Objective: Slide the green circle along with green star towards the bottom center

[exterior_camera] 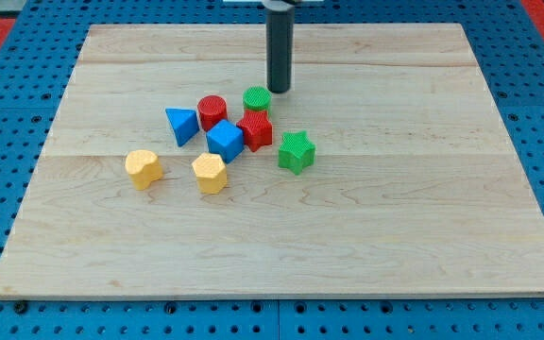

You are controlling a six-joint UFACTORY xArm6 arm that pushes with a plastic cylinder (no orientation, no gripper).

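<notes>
Here my tip [279, 90] stands just at the one o'clock side of the green circle [257, 99], very close to it, whether touching I cannot tell; there is no gripper on this rod, so nothing to report as apart or together. The green star [296, 151] lies further off, at about five o'clock from the tip and well below it, apart from the circle. The green circle is a short ribbed cylinder, upright, sitting a little above the middle of the wooden table [423, 227]; the green star is a squat star-shaped block with a flat top, lying just right of the cluster. Close at six o'clock of the circle sits a red block [255, 130] of an angular shape I cannot make out, seemingly touching it, and so lying between the circle and the view's bottom. At nine o'clock of that block is a red cylinder [212, 110], with a blue cube [225, 140] just below and a blue triangle [181, 125] further left. Two yellow blocks lie lower: one rounded [144, 168] towards the view's left, one hexagon-like [210, 173] just under the blue cube.
</notes>
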